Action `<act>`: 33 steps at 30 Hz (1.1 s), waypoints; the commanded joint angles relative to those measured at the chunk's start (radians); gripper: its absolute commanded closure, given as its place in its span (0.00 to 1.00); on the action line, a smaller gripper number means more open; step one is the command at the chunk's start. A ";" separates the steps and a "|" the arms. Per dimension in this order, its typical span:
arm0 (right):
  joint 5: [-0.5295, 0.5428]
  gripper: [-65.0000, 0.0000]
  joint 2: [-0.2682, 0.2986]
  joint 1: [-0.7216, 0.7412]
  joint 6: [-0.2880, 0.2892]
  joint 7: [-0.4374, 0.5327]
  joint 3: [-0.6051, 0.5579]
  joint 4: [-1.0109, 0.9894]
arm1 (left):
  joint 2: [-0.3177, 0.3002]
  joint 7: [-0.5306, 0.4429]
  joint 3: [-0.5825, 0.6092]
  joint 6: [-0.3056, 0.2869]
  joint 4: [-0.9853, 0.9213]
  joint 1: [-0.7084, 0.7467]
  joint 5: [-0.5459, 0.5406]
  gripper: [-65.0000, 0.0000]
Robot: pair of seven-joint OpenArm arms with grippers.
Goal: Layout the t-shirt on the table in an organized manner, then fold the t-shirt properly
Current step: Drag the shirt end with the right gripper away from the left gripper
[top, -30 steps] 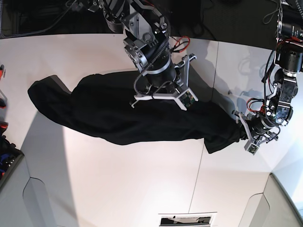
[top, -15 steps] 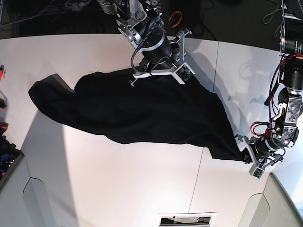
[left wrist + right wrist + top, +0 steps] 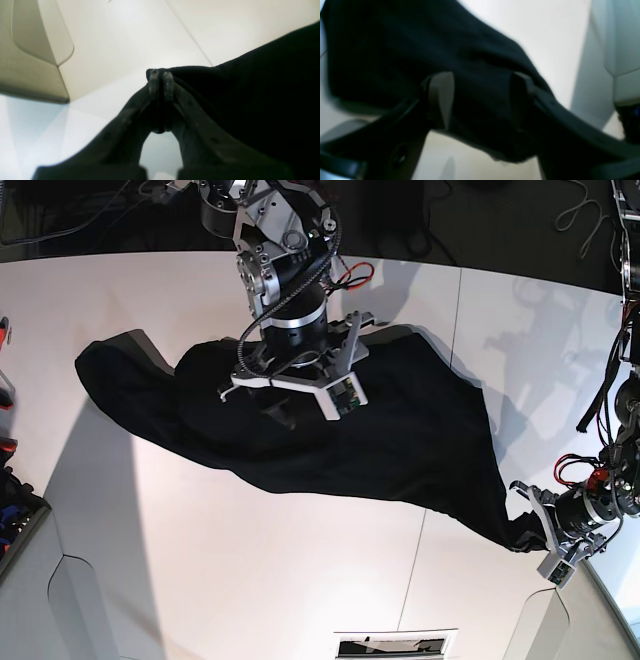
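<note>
Stretching further across the table (image 3: 300, 580) than a second ago, your black t-shirt (image 3: 400, 440) now runs as a long diagonal band in the base view, its long axis pointing from the upper left down to the lower right corner, where the fabric narrows to a point. Your left gripper (image 3: 535, 532) has drawn back toward that corner, its fingers (image 3: 154, 83) pressed together on the shirt's edge, as the left wrist view shows. Your right gripper (image 3: 285, 385), pinched on the cloth a second ago, has shifted left and hangs over the shirt's upper middle with its jaws spread apart, black fabric showing between the fingers (image 3: 441, 97) in the blurred right wrist view.
</note>
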 commanded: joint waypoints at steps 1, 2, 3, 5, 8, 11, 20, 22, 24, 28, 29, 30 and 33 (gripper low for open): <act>-0.015 0.46 -0.005 0.016 -0.019 0.005 0.032 0.016 | -0.021 -0.011 -0.010 -0.005 0.012 -0.022 -0.003 0.93; -0.015 0.46 -0.004 0.024 -0.030 -0.004 0.064 0.016 | -0.020 -0.009 -0.010 -0.005 0.012 -0.022 -0.003 0.83; -0.015 0.46 -0.005 0.028 -0.045 -0.008 0.098 0.017 | -0.021 -0.006 -0.010 -0.005 0.012 -0.020 -0.003 0.74; -0.015 0.52 -0.004 0.027 -0.068 -0.008 0.164 0.017 | -0.021 0.006 -0.010 -0.005 0.012 -0.018 -0.004 0.61; -0.013 0.90 -0.003 0.023 -0.064 -0.029 0.246 0.017 | -0.021 0.027 -0.010 -0.005 0.012 -0.014 -0.023 0.58; -0.004 1.00 0.005 0.017 -0.038 -0.034 0.286 0.017 | -0.029 0.027 -0.013 -0.005 0.012 -0.014 -0.088 0.58; 0.022 1.00 0.040 -0.053 -0.040 -0.026 0.390 0.016 | -0.035 0.185 -0.131 -0.182 0.127 0.097 -0.360 0.58; 0.053 1.00 0.057 -0.067 -0.040 -0.023 0.421 0.016 | -0.035 0.216 -0.140 -0.182 0.197 0.158 -0.387 0.58; 0.086 1.00 0.068 -0.094 -0.039 -0.013 0.453 0.016 | -0.035 0.234 -0.140 -0.182 0.285 0.234 -0.382 0.58; 0.098 1.00 0.071 -0.148 -0.040 0.009 0.499 0.016 | -0.028 0.197 -0.140 -0.182 0.421 0.383 -0.319 0.58; 0.099 1.00 0.071 -0.155 -0.040 0.008 0.508 0.016 | -0.022 0.175 -0.140 -0.182 0.435 0.409 -0.297 0.58; 0.103 1.00 0.071 -0.165 -0.040 0.011 0.517 0.016 | -0.009 0.157 -0.140 -0.182 0.438 0.433 -0.276 0.58; 0.179 1.00 0.082 -0.192 -0.034 0.027 0.536 0.000 | 0.046 0.137 -0.140 -0.182 0.427 0.483 -0.210 0.58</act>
